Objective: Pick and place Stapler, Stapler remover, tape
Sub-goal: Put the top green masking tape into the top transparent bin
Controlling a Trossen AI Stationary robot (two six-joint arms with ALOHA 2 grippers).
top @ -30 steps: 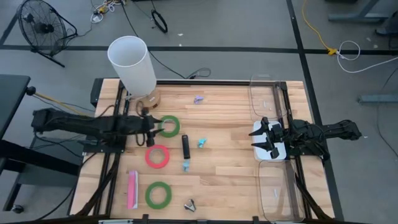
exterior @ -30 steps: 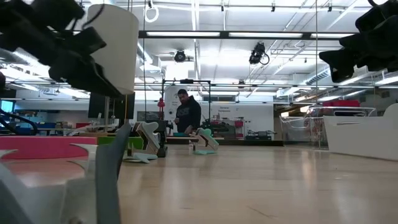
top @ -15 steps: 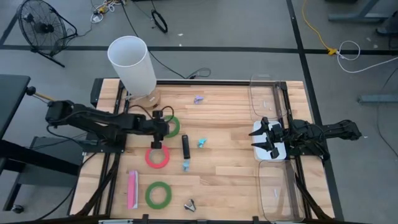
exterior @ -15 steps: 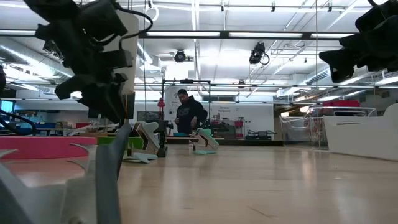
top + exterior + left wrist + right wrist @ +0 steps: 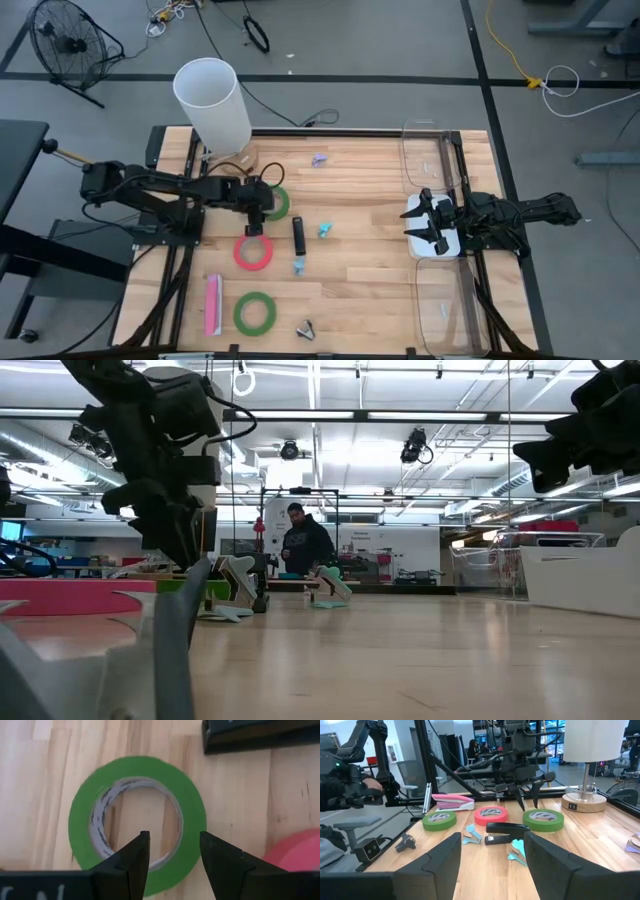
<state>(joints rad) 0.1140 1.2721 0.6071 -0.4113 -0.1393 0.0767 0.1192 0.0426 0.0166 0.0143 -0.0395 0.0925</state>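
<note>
Left gripper (image 5: pixel 257 212) hangs directly over the far green tape roll (image 5: pixel 272 203), fingers pointing down — in the left wrist view the two fingertips (image 5: pixel 131 857) stand apart over the green ring (image 5: pixel 137 820), straddling its near rim, one tip above the open centre and the other above the green band; contact with the tape cannot be judged, and nothing is held. The red-pink tape roll (image 5: pixel 254 251) lies flat just nearer than this gripper, its edge also showing in the left wrist view (image 5: pixel 295 854). A second green roll (image 5: pixel 255 312) lies at the near left of the table (image 5: pixel 370 270), next to the pink stapler (image 5: pixel 213 304). Black stapler (image 5: pixel 298 235) sits just right of the red-pink roll (upright lengthwise, near-to-far), with small light-blue pieces (image 5: pixel 325 229) beside it. A small dark staple remover (image 5: pixel 306 329) rests at the near edge. Right gripper (image 5: pixel 428 223) waits at the right side over a white tray (image 5: pixel 438 242) — fingers parted, empty. White lamp (image 5: pixel 212 105) stands at the far left corner.
</note>
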